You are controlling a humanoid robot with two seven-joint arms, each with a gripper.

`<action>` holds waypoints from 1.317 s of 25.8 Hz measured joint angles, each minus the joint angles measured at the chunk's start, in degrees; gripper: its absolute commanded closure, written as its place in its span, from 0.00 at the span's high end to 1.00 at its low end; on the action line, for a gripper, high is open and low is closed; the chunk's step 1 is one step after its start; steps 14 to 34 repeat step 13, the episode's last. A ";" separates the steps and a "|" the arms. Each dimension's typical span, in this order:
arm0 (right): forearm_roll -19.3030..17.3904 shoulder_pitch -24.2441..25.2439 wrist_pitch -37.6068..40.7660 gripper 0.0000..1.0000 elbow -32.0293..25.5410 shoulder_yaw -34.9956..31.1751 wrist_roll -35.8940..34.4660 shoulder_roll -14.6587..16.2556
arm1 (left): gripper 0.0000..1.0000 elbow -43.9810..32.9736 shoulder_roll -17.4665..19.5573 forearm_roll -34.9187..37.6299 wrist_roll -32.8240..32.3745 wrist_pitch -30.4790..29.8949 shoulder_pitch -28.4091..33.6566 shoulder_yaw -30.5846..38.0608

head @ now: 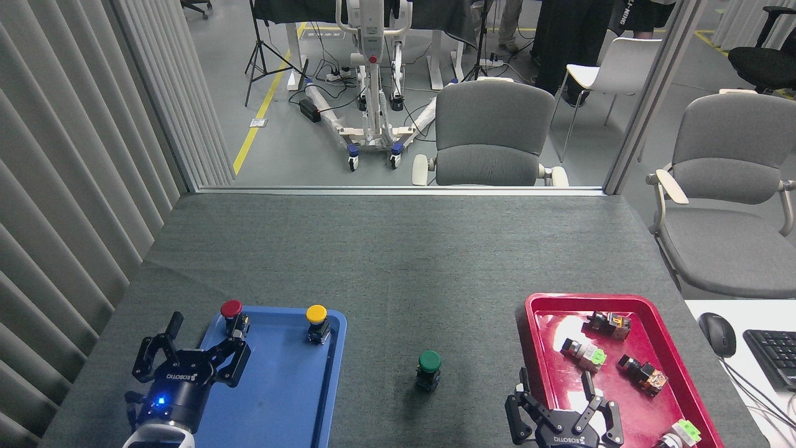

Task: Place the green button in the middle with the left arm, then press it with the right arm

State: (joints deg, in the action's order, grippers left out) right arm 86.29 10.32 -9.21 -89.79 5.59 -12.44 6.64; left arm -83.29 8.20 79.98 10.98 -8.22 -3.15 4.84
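The jointed black fingers (166, 328) of the left arm's claw-like gripper (193, 358) stand spread apart and hold nothing, which fits a hand that has no more carrying to do; the gripper hangs over the near left edge of the flat blue plastic tray (292, 404), with a small blue light glowing on its body above the white wrist. On that tray, at its far edge, the red-capped push button (232, 314) and the yellow-capped push button (317, 322) stand upright and apart from each other. The right arm's black claw-like gripper (559, 398) also has its fingers splayed and empty, low in the view and overlapping the near left corner of the glossy red plastic tray (528, 311), whose small switch parts lie scattered and untouched. Between the two trays, on the bare dark gray felt-like cloth of the table top (398, 261), the small push button with the round dark-green mushroom cap (429, 369) stands upright on its blocky base, well apart from both grippers. Standing cap-up there suits a press from above, so the placing looks done and the press by the right arm is likely the step in hand; with fingers this wide, it may need to close them or aim one fingertip squarely at the cap.
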 measured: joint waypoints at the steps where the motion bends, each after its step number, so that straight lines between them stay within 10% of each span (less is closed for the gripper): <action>1: -0.02 0.07 0.08 0.99 -0.04 -0.11 -0.01 0.00 | 0.99 -0.01 0.02 0.00 0.00 0.01 0.04 0.00; 34: -0.41 0.23 0.34 0.99 -0.25 -0.41 0.15 -0.13 | 0.99 0.34 0.07 -0.03 0.00 0.24 0.33 0.10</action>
